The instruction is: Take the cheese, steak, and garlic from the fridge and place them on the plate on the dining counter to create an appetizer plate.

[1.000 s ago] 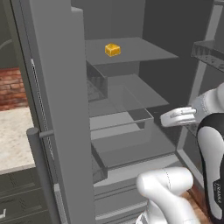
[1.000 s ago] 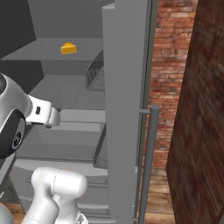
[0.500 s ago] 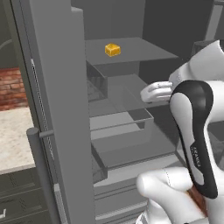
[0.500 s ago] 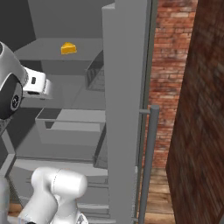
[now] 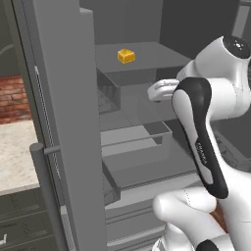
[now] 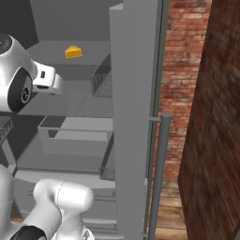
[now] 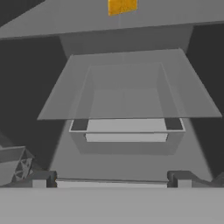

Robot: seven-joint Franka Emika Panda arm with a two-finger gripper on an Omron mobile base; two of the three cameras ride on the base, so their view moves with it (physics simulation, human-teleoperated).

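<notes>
Rising and swinging further into the tall grey fridge [image 5: 63, 122] since the earlier pictures, with the white hand lifting from beside the drawer toward the shelf above. Standing wide open, door turned out to the side, giving the white Franka arm [image 5: 201, 142] a clear way in. Reaching inward at mid-height, probably lining up for the first of the three pickups. Sitting alone on the upper grey shelf [image 5: 147, 56], near its middle, the small yellow-orange wedge of cheese [image 5: 126, 55], well above and ahead of the hand. Spreading fully apart and gripping nothing, the jaws of the two-finger gripper [image 5: 159, 90], suited to closing round the wedge once level with it.

Showing from the left base the hand's pale tip poking out past the dark elbow joint, below the shelf edge. Showing from the right base the wrist block [image 6: 47, 82] side-on, with the cheese [image 6: 73, 51] up and to its right. Looking along the hand, catching the translucent drawer [image 7: 127, 100] straight ahead and only the lower part of the cheese [image 7: 122, 6] at the top edge, so likely needing more height.
</notes>
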